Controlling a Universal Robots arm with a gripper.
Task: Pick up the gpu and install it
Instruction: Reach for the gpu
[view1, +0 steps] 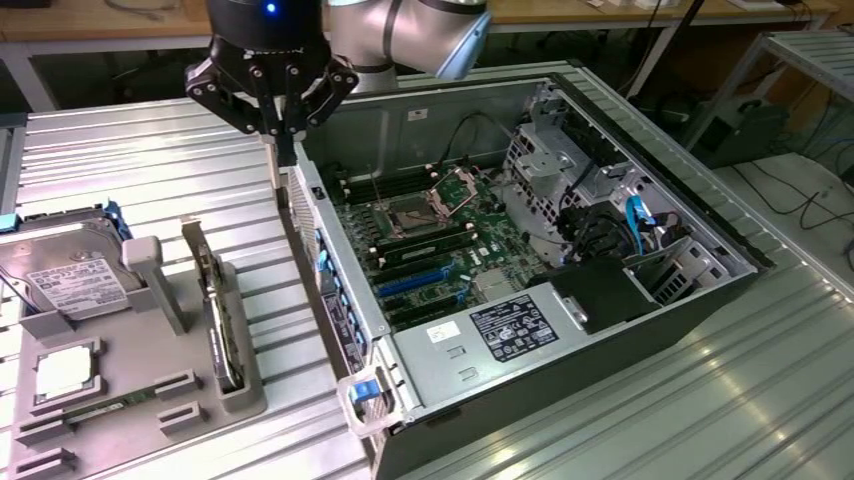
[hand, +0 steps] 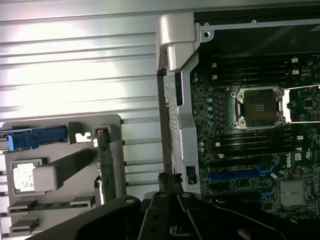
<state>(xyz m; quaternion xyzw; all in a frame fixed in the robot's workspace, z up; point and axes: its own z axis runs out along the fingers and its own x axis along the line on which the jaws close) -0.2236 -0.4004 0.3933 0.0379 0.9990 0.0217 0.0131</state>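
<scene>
Tool was clenched shut and gripping nothing, hanging just above the rear wall of the open computer case, on the side that faces the grey holder. So the gpu was not picked up: it stood on edge in a slot of that holder, on the exterior view's left, outside the case and well apart from the tool. A hard drive with a white label sat in the same holder, further toward the exterior view's left. Inside the case the motherboard lay flat, with the CPU socket near the middle and a couple of blue slots below it. Holder and case both rested on the ribbed metal tabletop. From the wrist view, the closed tool sat right over the case's silver wall strip, and the gpu showed as a thin green edge in the holder off to one side.
</scene>
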